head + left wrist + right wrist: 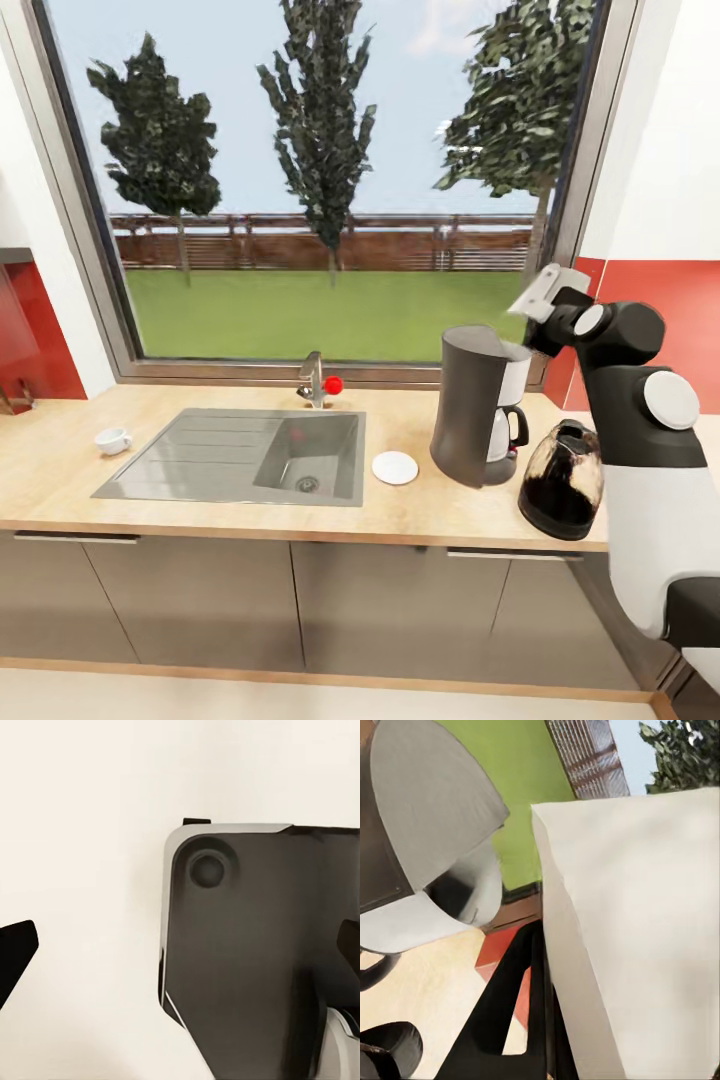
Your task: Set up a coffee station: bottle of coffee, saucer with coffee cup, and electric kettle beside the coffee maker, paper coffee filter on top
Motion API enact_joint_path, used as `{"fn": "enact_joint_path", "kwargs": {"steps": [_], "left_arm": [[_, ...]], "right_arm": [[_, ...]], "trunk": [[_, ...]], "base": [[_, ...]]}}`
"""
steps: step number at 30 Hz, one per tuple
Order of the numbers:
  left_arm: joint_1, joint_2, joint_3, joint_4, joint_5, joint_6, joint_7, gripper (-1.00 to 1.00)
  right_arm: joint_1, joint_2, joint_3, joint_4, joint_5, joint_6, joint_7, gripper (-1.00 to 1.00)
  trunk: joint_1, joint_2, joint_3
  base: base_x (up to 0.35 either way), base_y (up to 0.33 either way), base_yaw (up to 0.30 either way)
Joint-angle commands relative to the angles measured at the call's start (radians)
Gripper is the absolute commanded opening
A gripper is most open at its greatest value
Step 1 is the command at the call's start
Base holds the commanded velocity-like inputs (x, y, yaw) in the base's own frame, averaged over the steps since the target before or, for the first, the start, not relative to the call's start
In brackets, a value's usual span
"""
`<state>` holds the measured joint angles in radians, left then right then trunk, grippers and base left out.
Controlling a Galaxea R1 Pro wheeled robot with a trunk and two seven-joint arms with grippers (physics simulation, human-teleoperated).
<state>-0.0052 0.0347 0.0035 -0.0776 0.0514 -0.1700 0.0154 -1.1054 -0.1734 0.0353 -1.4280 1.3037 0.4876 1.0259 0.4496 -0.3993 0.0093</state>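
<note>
Paper coffee filter: pinched in the right hand, raised above and just to the right of the coffee maker, not touching it. In the right wrist view the filter is a large white folded sheet clamped between dark fingers; the slanted grey top of the coffee maker lies near, off to one side.

Handling, judged: thin paper, very light, limp, easily creased. Only an edge pinch is needed; a hard squeeze would crumple the fold. It may flutter or slide on release, and the sloped top gives it little to sit on, so a low, gentle release over the middle of the top seems best.

Left hand: dark fingertips at both picture edges, wide apart, nothing between them. It faces a pale surface and a dark rounded panel I cannot identify.

Tabletop layout, head view:
- coffee maker upright, right of the sink
- electric kettle just beside the coffee maker, on its right, near the front edge
- saucer between sink and coffee maker, bare
- coffee cup well apart, left of the sink
- tap behind the sink, with a red knob

Kettle: glass, rigid, fragile, likely heaviest item; take by the black loop handle.

Cup: small, stiff, smooth; rim or handle grip.
</note>
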Motion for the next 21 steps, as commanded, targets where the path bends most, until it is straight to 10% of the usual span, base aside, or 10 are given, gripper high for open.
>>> {"fn": "enact_joint_path", "kwargs": {"steps": [1,21], "left_arm": [[-0.001,0.000,0.000,0.001,0.005,-0.003,0.001,1.00],[-0.001,0.001,-0.001,0.001,0.005,-0.003,0.001,1.00]], "right_arm": [[-0.001,-0.002,0.000,-0.007,0.006,0.013,-0.001,-1.00],[-0.091,-0.005,0.002,0.072,0.094,-0.004,-0.054,-1.00]], "trunk": [[0.000,-0.001,0.000],[0.000,-0.001,0.000]], "base": [[0.000,0.000,0.000],[0.000,0.000,0.000]]}}
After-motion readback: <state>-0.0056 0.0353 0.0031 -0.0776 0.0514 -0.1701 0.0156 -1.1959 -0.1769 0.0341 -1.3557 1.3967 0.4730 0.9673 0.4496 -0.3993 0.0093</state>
